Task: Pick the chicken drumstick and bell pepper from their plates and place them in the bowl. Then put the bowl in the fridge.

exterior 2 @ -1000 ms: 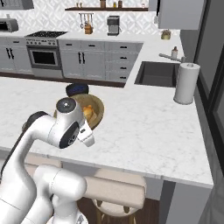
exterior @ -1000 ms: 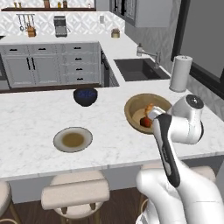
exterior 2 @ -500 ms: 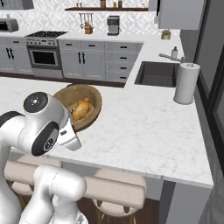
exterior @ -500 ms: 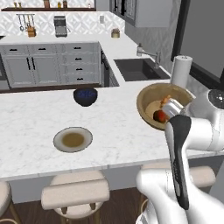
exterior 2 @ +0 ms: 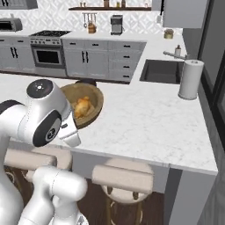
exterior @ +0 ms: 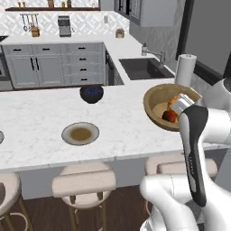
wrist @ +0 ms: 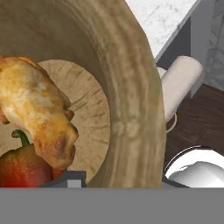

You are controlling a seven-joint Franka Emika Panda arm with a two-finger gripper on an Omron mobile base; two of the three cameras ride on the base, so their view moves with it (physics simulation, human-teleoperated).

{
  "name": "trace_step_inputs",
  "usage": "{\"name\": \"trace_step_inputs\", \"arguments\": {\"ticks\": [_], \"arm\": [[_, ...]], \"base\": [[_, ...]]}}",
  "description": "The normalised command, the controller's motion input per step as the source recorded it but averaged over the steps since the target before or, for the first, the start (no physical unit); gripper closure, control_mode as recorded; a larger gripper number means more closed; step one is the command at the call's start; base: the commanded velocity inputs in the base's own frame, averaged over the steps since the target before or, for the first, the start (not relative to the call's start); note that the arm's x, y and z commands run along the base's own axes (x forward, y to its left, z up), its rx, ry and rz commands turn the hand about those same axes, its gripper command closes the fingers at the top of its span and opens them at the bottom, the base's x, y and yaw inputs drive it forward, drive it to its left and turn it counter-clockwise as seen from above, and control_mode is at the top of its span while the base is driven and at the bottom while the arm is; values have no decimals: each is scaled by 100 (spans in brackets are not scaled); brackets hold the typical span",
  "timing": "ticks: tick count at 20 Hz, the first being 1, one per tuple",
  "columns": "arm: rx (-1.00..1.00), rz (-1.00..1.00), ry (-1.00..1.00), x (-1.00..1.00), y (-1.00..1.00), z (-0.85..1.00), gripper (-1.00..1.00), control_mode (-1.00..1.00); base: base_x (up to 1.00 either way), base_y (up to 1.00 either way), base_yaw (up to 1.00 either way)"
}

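From the left base view, the bowl (exterior: pixel 159 104) has risen since half a second ago and now hangs over the near right edge of the worktop (exterior: pixel 36 131); one plate (exterior: pixel 80 133) stays empty.

From the right base view, the chicken drumstick (exterior 2: pixel 81 106) lies inside the bowl.

In the hand view, the bell pepper (wrist: pixel 24 168) touches the drumstick, and the jaws grip the bowl's rim.

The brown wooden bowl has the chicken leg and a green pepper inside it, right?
Not quite. The pepper is red, not green. The hand view shows the small red bell pepper beside the golden chicken drumstick inside the tan wooden bowl.
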Motion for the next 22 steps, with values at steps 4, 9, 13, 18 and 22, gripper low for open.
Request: {"name": "trace_step_inputs", "arguments": {"ticks": [4,9,13,18,22], "arm": [[0,0,0,0,0,0,100,100],[0,0,0,0,0,0,100,100],[0,0,0,0,0,0,100,100],[0,0,0,0,0,0,100,100],[0,0,0,0,0,0,100,100]], "base": [[-100,100,3],[-85,100,34],[-15,96,79],[0,83,84],[36,98,64]]}}
